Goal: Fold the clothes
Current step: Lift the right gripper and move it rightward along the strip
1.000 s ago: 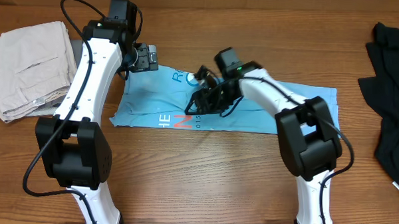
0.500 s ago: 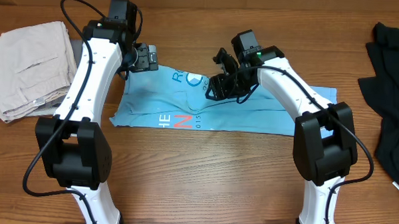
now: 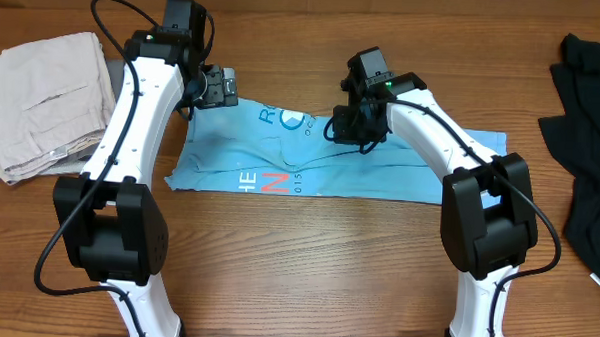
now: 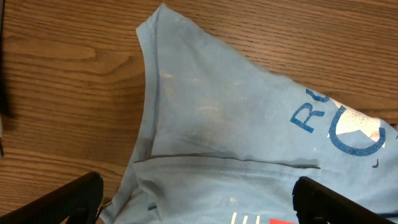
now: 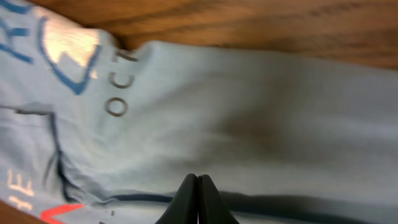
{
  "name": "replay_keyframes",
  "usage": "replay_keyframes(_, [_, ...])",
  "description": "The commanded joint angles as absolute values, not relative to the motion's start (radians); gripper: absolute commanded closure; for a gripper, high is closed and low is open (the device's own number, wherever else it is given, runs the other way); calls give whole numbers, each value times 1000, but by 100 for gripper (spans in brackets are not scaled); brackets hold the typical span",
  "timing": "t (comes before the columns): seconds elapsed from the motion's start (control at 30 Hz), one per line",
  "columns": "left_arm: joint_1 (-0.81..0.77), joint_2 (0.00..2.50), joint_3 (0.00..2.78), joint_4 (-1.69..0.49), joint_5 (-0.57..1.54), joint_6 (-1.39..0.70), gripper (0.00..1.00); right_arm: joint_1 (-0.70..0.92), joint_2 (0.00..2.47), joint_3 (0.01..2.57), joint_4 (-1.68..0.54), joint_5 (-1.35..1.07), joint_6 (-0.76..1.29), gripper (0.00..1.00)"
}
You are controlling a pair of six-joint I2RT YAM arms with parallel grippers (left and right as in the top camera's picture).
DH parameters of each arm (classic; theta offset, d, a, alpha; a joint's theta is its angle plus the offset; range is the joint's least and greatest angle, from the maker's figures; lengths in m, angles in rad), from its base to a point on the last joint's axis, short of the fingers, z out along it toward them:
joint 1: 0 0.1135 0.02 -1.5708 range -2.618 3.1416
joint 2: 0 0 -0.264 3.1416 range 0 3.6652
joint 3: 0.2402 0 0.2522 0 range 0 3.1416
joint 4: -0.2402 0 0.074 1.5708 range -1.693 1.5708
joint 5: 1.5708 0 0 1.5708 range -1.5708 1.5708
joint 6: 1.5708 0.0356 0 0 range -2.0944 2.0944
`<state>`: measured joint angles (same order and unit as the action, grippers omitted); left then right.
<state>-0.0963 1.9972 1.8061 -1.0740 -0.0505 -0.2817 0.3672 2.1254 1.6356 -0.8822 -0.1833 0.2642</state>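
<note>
Wood desk, blue T-shirt lying flat. R gripper pressed together, no cloth visibly caught; L gripper spread. Risk: empty lift, no fold.

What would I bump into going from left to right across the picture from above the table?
folded beige trousers → light blue T-shirt → black cloth. Both robot grippers hang over the T-shirt, so they get no place of their own.
</note>
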Motion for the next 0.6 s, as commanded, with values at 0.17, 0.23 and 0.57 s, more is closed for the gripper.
replay_keyframes(0.17, [-91,1989,1815,-1072,-67,-277,0,369,2104,1610,-909,-47,345,96])
replay_keyframes(0.23, [-91,1989,1815,-1072,-67,-277,0,369,2104,1588,-881,-45,346,96])
replay_keyframes(0.57, [-91,1989,1815,-1072,-67,-277,0,369,2104,1542,-842,-46,375,96])
